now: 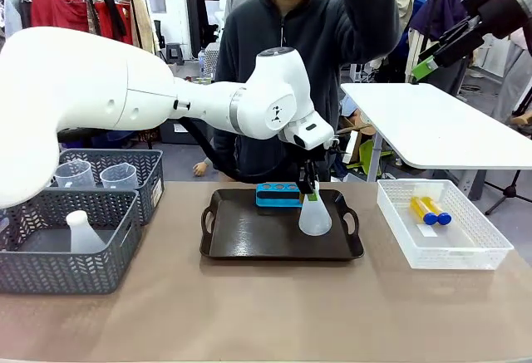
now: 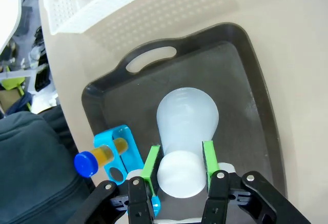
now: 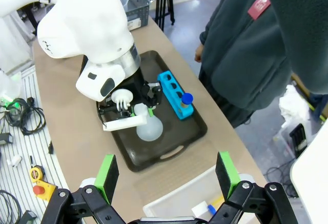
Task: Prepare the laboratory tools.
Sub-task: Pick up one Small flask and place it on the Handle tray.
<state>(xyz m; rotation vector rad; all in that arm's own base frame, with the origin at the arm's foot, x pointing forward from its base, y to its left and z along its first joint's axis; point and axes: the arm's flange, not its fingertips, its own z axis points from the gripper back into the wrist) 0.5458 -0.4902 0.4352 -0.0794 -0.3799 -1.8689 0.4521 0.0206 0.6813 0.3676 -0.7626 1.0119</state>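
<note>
- Over the middle of the table, the left gripper (image 2: 180, 151) points down with its green pads (image 2: 151, 163) pressed against both sides of the neck of a translucent white conical flask (image 2: 187, 116), clamping it.
- The flask stands upright with its base on a dark brown handled tray (image 1: 249, 245), towards the tray's right half in the front view.
- Just beside the flask, along the tray's far edge, lies a bright blue tube rack (image 1: 277, 194). One small amber tube with a blue cap (image 2: 100, 157) sits in its end hole.
- To the right of the tray is a white perforated plastic basket (image 1: 470, 251) holding two more amber blue-capped tubes (image 1: 431, 210) side by side.
- At the left of the table are two grey mesh baskets. The nearer one (image 1: 50, 267) holds a second white flask (image 1: 81, 232), and the farther one (image 1: 150, 172) holds two clear plastic measuring jugs (image 1: 76, 174).
- The right gripper (image 3: 166, 170) hangs high above the table's right end, its jaws spread wide and empty.
- A person in a dark fleece (image 1: 332, 39) stands at the far side.
</note>
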